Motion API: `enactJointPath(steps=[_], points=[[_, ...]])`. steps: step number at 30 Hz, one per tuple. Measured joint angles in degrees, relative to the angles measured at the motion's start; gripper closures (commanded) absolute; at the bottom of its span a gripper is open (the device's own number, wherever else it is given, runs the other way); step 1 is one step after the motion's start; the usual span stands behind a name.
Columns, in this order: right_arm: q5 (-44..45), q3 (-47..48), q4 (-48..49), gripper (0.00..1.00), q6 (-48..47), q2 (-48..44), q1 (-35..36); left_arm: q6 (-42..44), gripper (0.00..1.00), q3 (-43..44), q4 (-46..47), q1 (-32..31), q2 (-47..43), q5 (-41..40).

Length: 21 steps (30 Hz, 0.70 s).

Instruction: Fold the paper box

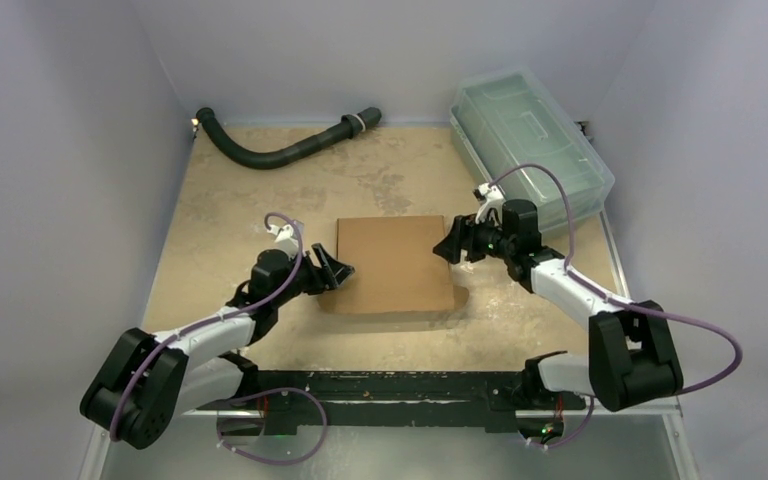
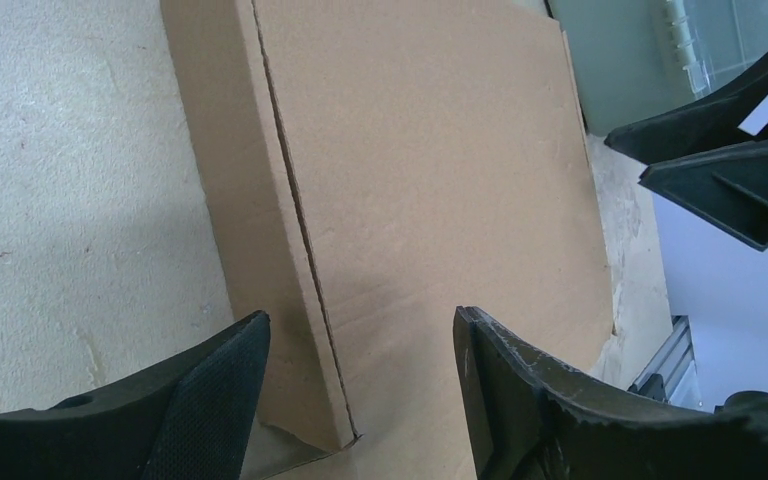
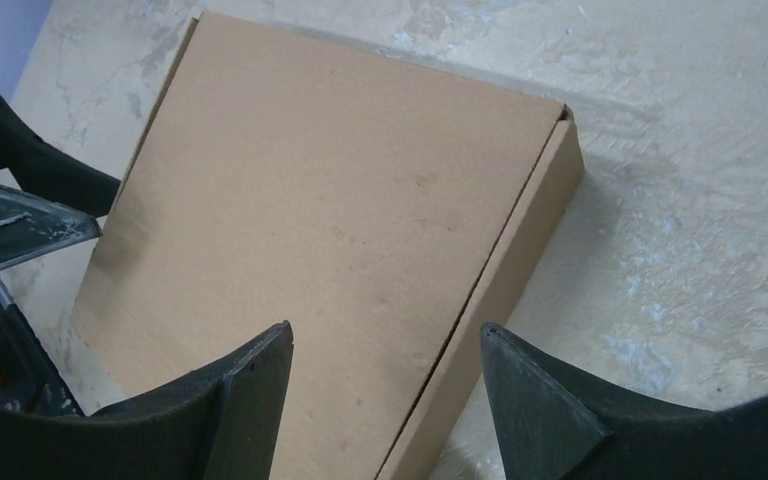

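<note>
While the paper box lies shut and flat at the middle of the table, flanked by the left gripper and right gripper, both spread and holding nothing, an uneven push could skid it sideways

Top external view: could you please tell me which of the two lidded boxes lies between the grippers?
The flat brown corrugated cardboard box at centre; the clear greenish plastic lidded bin stands in the far right corner.
</note>
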Motion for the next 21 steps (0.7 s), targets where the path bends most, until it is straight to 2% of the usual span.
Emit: enactJointPath(steps=[8,14,21], points=[[-0.04,-0.61,0.00,0.33,2.64,2.75,-0.26,0.24,0.34,0.02,-0.09,0.00,-1.05,0.02],[-0.15,-0.96,-0.09,0.40,3.61,2.99,-0.26,0.00,0.37,0.02,0.17,0.00,-0.92,0.13],[-2.29,-0.90,-1.05,0.43,3.89,7.96,-0.26,-0.66,0.44,0.02,1.18,0.00,0.74,1.33]])
